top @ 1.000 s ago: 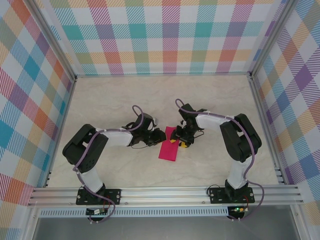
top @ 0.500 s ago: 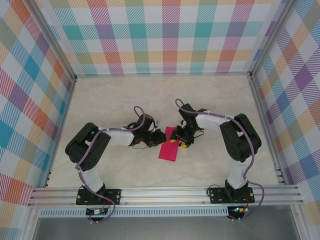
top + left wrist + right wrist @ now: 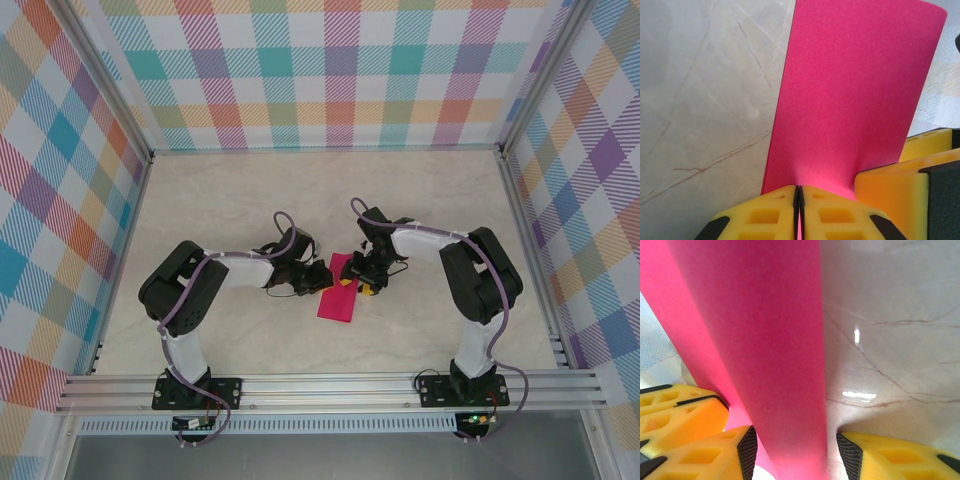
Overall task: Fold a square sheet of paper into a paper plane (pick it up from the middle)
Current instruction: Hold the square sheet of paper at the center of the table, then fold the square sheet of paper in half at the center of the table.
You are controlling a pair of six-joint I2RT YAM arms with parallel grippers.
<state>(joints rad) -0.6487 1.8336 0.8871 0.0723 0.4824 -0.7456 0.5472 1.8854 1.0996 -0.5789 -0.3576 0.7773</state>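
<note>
1. The left claw (image 3: 325, 275) has crept in toward the pink sheet of paper (image 3: 337, 295) over the last second. Its yellow fingers (image 3: 775, 215) have drawn in until they are pressed together on the sheet's near edge, and the wrist view shows the paper puckered where it enters the seam.
2. The right claw (image 3: 362, 280) has not shifted. Its fingers (image 3: 705, 450) stand spread, straddling the folded band of paper (image 3: 765, 340), and a sliver of bench shows between the paper and the right-hand finger.
3. The sheet lies mid-bench between the two claws as a long folded strip, not yet a dart. My reading is that a crease is being pinched, or a flap taken for the next fold, with much folding still to do.
4. The bench (image 3: 250, 190) is pale and marble-patterned, smooth and a little glossy, so thin paper may slide rather than stay put.
5. Pastel plaid walls (image 3: 340, 70) enclose three sides, and an aluminium rail (image 3: 330, 385) carries both arm bases at the near edge.
</note>
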